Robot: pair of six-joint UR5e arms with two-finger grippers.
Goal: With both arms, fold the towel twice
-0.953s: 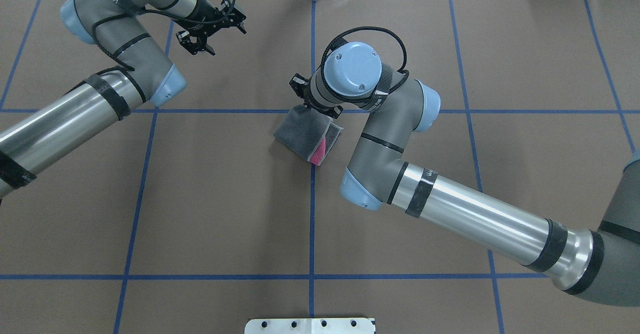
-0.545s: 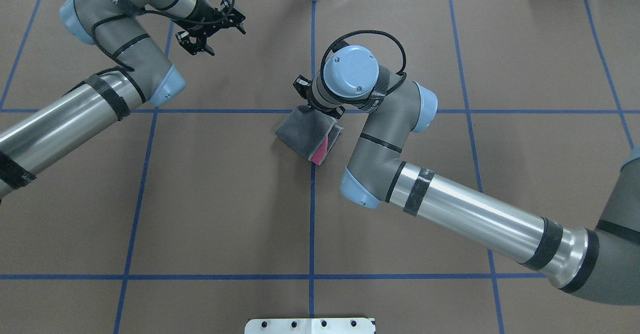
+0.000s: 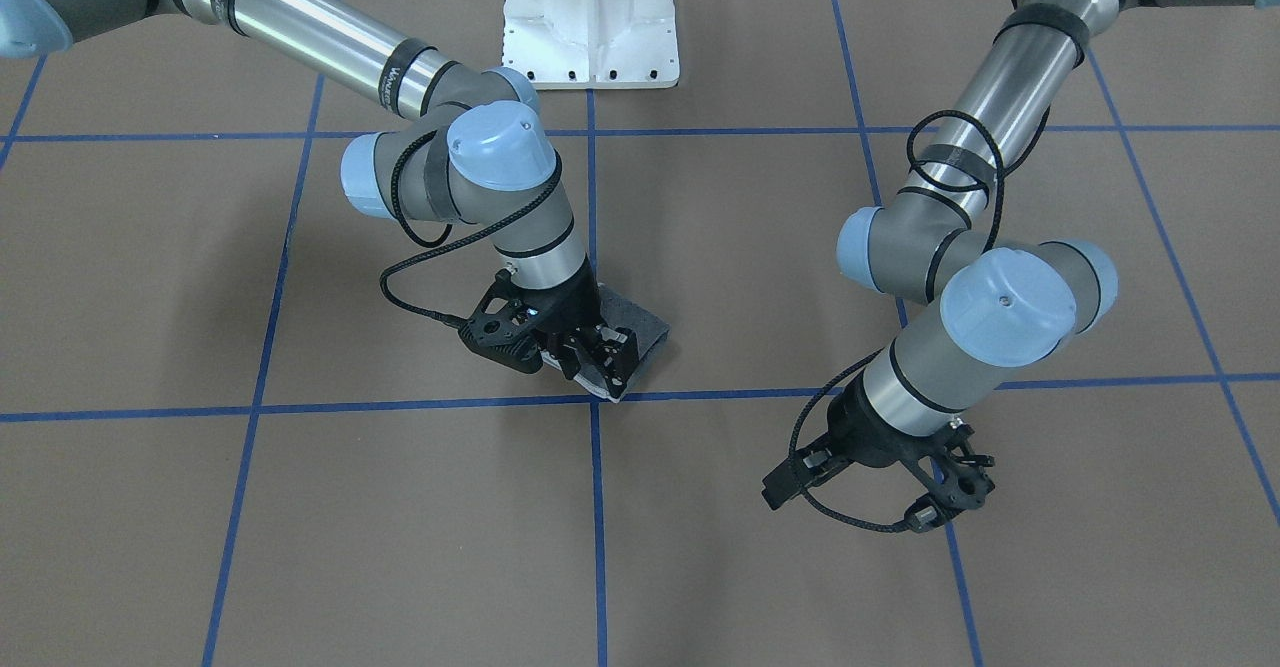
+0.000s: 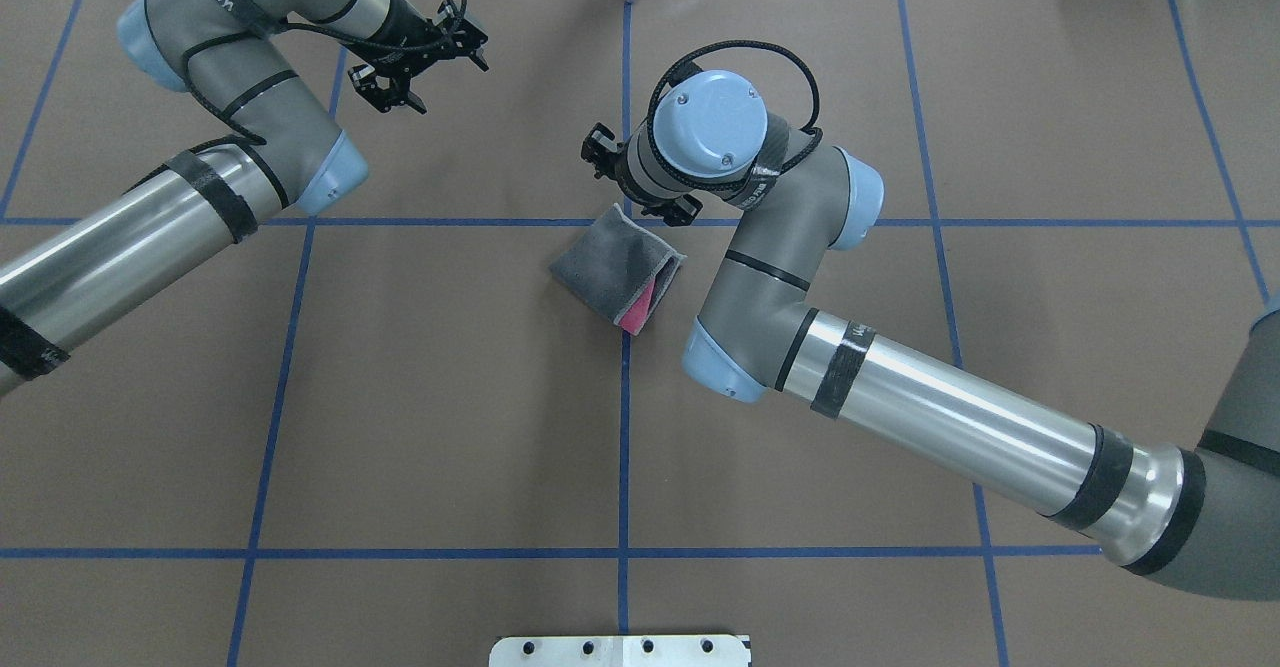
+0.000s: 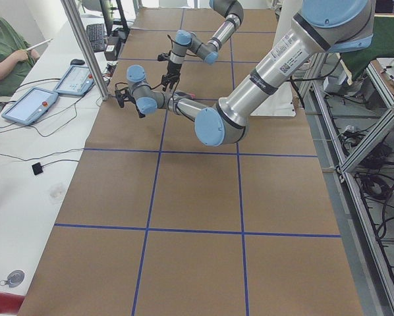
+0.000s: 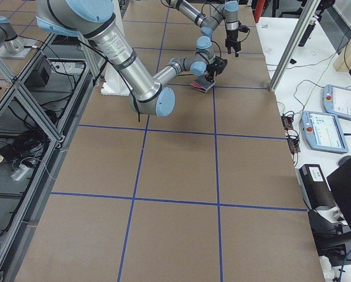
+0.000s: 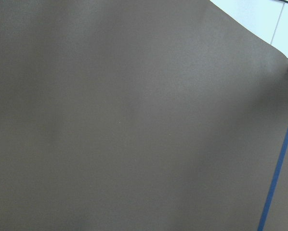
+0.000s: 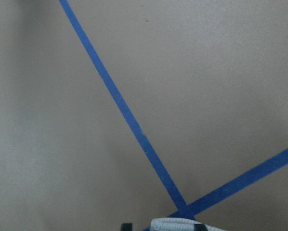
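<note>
On brown paper table top with blue tape grid, note small square terry towel, dark grey face up with a pink sliver at one edge, lying folded and flat at the central tape crossing. Against half a second ago, find black two-finger right gripper lifted off the towel's far corner and hovering just above it, jaws seemingly parted, holding nothing; black left gripper well apart near the far edge, jaws spread, empty. Read as release after the second fold; judge task near done, pending retreat of both arms.
</note>
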